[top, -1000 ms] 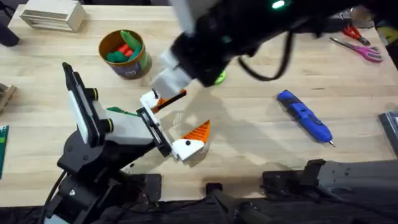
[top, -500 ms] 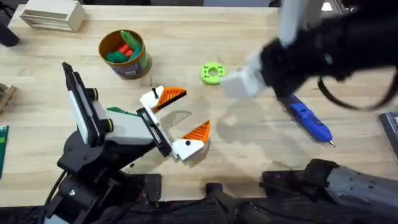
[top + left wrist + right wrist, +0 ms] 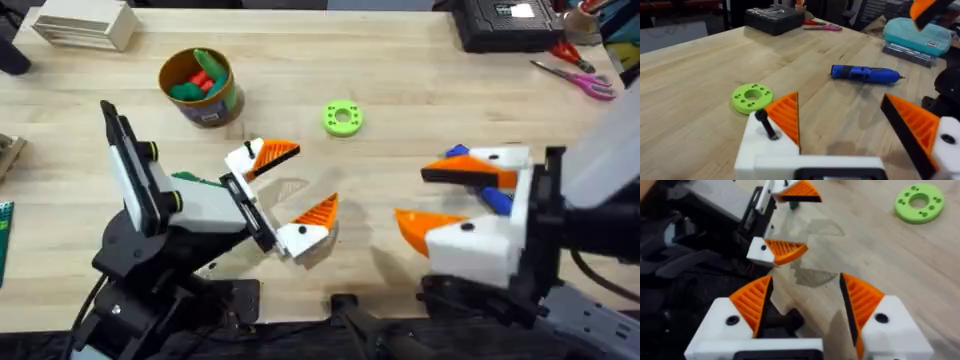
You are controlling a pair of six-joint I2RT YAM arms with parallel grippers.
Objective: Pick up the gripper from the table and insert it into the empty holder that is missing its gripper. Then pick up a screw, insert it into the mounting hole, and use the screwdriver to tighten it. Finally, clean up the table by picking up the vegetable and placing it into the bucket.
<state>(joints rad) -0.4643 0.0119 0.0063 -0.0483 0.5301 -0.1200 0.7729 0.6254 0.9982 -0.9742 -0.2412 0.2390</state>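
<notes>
The blue screwdriver (image 3: 487, 183) lies flat on the wooden table (image 3: 420, 70), partly hidden under the right gripper (image 3: 432, 196), which hangs over it with its two white fingers spread apart and nothing between the orange ribbed pads (image 3: 418, 226). In the left wrist view the screwdriver (image 3: 863, 74) lies on its side, its thin metal bit pointing toward a teal pouch (image 3: 916, 35).

The left gripper (image 3: 285, 182) is held well above the middle of the table, jaws wide and empty. Both of its blocky white finger mounts carry an orange wedge-shaped tip: one (image 3: 270, 154) toward the far side, one (image 3: 316, 212) toward the near side. A dark screw (image 3: 766, 124) stands up from the mount beside the tip in the left wrist view. The right wrist view looks along its own open fingers toward the left gripper (image 3: 790, 222).

The bright green ring (image 3: 342, 118) lies flat just beyond the left gripper. The bucket (image 3: 200, 87), round with a yellow-orange rim, stands further left near the far edge, holding green and red toy pieces. A dark green strip shows beside the left arm's wrist; I cannot tell what it is.

The tabletop is pale butcher-block wood. Pink-handled scissors (image 3: 575, 77) and a black case (image 3: 497, 22) lie at the far right corner.
</notes>
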